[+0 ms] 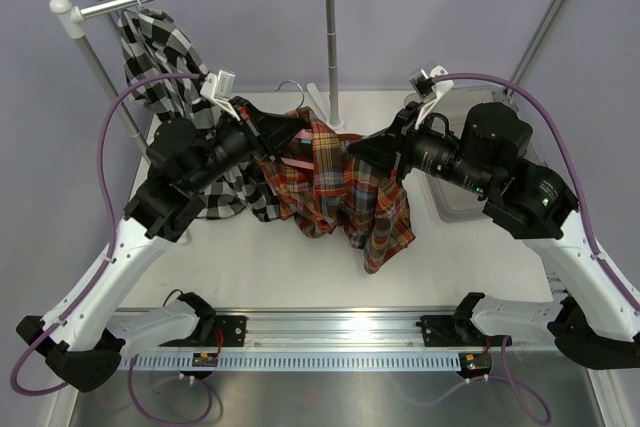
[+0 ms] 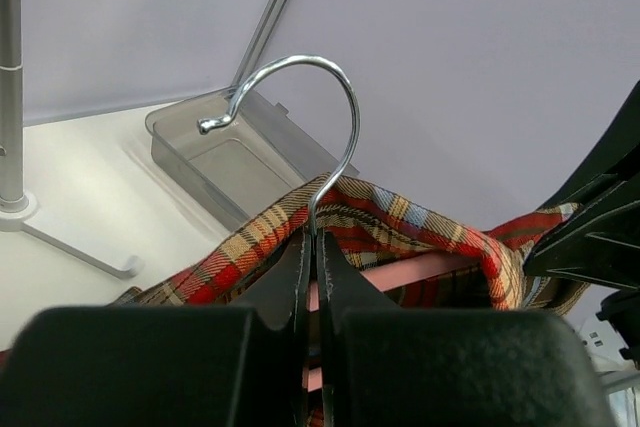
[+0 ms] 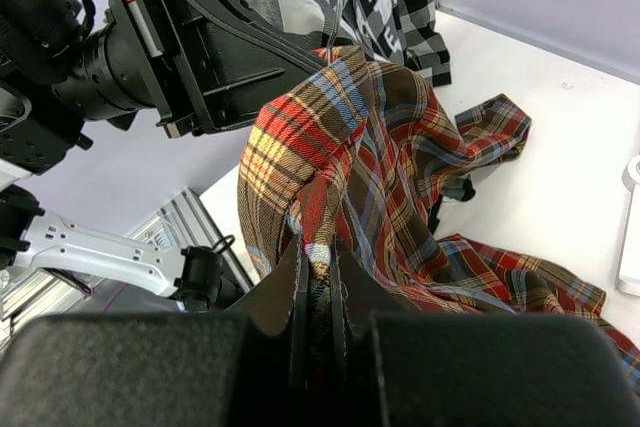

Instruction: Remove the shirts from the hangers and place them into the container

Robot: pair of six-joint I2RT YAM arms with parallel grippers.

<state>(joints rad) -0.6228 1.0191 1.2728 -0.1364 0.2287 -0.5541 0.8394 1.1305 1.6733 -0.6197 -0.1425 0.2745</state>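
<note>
my left gripper (image 2: 311, 239), jaws pressed together on the neck of the pink-red triangular hanger (image 2: 410, 270); my right gripper (image 3: 316, 249) pinches the red-orange plaid fabric shirt (image 3: 390, 157) draped over it. step, i judge: stripping; next, open my right gripper to let go of the shirt and grip again. translucent grey plastic bin (image 2: 175, 152) beyond my left jaws, on white table (image 2: 70, 217), lilac walls (image 2: 480, 47).

The pink hanger (image 2: 400, 272) is mostly buried inside the plaid shirt (image 1: 340, 187), with only a short strip showing. Right of that shirt, the container (image 1: 455, 209) lies largely behind the right arm (image 1: 500, 162).
</note>
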